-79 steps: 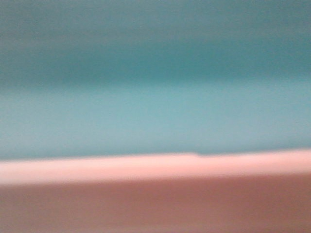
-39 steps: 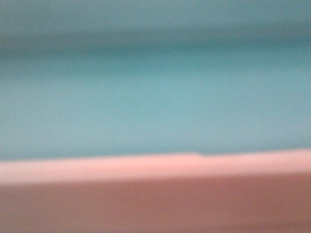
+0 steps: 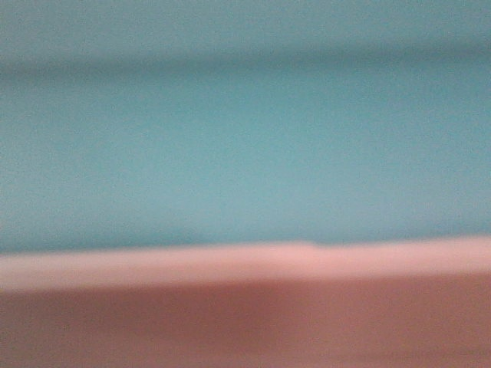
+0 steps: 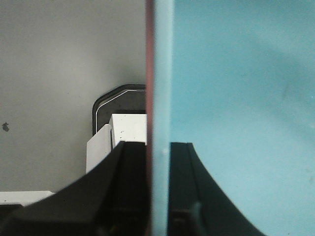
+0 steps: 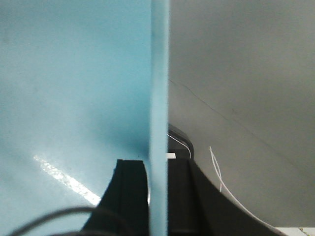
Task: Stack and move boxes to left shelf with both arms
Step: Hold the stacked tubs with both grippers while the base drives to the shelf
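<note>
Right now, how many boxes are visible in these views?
2. The light blue box fills the front view's upper part; the pink box shows below it. Others may be hidden.

The upper box (image 3: 245,169) is nested in the lower box (image 3: 245,307), whose rim is seen beneath it. Walls of both boxes are clamped together between the left gripper's (image 4: 158,147) fingers. The upper box's wall is clamped between the right gripper's (image 5: 158,164) fingers.

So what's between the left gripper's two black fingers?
The walls of the blue box and the pink box, pinched together; the left wrist view shows it.
</note>
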`<state>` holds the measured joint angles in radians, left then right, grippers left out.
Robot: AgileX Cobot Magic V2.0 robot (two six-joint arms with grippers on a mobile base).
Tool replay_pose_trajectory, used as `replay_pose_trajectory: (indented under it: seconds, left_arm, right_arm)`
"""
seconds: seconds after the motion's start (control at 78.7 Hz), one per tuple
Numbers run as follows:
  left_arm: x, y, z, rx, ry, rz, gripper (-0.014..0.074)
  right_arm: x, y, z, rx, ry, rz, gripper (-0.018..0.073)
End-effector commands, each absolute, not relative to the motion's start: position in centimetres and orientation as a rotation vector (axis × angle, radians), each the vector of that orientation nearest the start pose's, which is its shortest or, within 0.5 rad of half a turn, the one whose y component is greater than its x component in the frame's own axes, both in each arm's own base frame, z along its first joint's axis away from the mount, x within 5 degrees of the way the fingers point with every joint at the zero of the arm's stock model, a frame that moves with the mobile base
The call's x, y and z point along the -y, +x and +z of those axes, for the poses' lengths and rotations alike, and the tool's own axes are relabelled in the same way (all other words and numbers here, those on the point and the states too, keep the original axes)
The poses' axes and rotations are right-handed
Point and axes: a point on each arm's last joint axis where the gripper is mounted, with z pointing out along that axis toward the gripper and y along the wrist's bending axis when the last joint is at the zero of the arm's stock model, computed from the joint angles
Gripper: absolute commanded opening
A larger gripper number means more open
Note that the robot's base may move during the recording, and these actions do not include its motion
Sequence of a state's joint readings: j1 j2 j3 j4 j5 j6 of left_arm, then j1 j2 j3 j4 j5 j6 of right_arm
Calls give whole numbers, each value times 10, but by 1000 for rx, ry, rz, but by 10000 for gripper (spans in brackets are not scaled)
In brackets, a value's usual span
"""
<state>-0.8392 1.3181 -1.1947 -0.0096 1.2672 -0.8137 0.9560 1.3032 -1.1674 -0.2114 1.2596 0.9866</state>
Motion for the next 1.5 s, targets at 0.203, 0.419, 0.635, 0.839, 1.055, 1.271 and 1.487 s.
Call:
replay_pose_trajectory:
  seconds: [0.203, 0.419, 0.635, 0.839, 1.055, 1.271, 1.487]
  left_arm:
    - [186, 143, 352, -3012, 22, -513, -7]
    - [186, 143, 352, -3012, 22, -513, -7]
    - [186, 143, 352, -3012, 22, -513, -7]
    - [186, 143, 352, -3011, 22, -511, -7]
    - [186, 143, 352, -3011, 22, -511, -7]
    - [186, 143, 352, -3011, 22, -511, -7]
    - [186, 143, 352, -3011, 22, -511, -7]
  right_arm:
    - [-184, 142, 346, -2837, -8, 257, 54]
    - [-184, 142, 346, -2837, -8, 257, 54]
    - [-184, 142, 346, -2837, -8, 257, 54]
    - [-184, 142, 346, -2837, -8, 257, 54]
    - [-184, 142, 346, -2837, -8, 257, 54]
    - [-184, 142, 346, -2837, -8, 257, 54]
    - [-184, 142, 346, -2837, -8, 257, 54]
